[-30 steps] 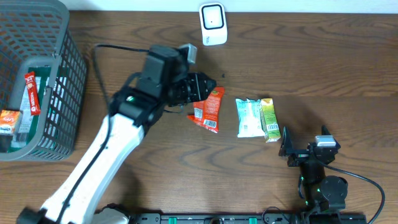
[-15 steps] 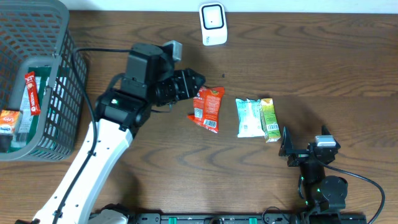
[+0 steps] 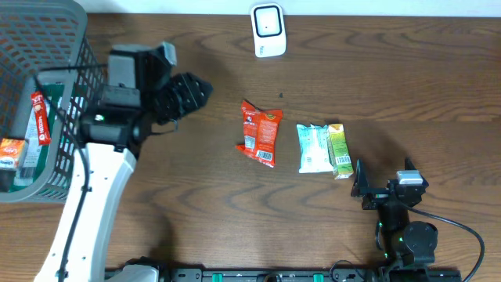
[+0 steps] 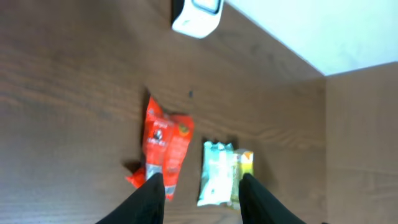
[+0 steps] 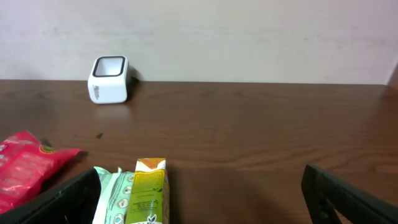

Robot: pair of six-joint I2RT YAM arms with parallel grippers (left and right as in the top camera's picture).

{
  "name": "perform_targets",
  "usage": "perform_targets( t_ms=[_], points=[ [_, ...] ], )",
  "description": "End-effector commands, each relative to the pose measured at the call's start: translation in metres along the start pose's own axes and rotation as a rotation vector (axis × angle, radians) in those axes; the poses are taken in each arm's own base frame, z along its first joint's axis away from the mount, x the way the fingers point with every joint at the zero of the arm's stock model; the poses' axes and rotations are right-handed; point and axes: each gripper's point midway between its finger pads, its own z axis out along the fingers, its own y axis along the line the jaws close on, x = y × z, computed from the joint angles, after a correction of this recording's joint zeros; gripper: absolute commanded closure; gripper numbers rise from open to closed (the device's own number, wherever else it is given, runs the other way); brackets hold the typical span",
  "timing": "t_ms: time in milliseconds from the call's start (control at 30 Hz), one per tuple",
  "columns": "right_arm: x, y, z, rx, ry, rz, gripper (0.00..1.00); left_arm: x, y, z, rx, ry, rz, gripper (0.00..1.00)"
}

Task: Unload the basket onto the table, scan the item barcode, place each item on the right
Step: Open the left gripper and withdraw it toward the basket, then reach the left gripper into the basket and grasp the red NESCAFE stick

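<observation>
Red snack pkt lies flat mid-counter, white label at its near end, just beside mint pouch + green carton. Grey mesh basket far left holds red stick pkt, orange pkt. L fingers apart, empty; R fingers wide apart.

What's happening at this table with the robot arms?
Two arms are meant to scan groceries, but neither holds anything now. The left tool hovers open between the basket and a red packet; the right tool sits open by the front edge. The red packet, a pale packet and a green carton lie on the table, apart from the white scanner at the back.
</observation>
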Motion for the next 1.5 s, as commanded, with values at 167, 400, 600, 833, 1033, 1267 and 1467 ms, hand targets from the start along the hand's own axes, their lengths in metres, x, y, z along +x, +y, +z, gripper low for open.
perform_targets(
  t_ms=[167,400,600,833,1033,1267,1467],
  points=[
    [0.000,-0.001,0.000,0.004,-0.002,0.003,0.01,-0.057,-0.025,-0.092,-0.175,-0.240,0.116,0.59],
    [0.000,-0.001,0.000,0.004,-0.002,0.003,0.01,-0.089,0.010,-0.144,-0.444,-0.434,0.096,0.45],
    [0.000,-0.001,0.000,0.004,-0.002,0.003,0.01,-0.114,0.057,-0.167,-0.653,-0.538,0.025,0.26],
    [0.000,-0.001,0.000,0.004,-0.002,0.003,0.01,-0.129,0.102,-0.173,-0.797,-0.503,0.027,0.24],
    [0.000,-0.001,0.000,0.004,-0.002,0.003,0.01,-0.135,0.149,-0.154,-0.885,-0.399,-0.011,0.17],
    [0.000,-0.001,0.000,0.004,-0.002,0.003,0.01,-0.151,0.176,-0.158,-0.827,-0.419,-0.090,0.16],
    [0.000,-0.001,0.000,0.004,-0.002,0.003,0.01,-0.161,0.202,-0.182,-0.804,-0.475,-0.170,0.16]
  ],
)
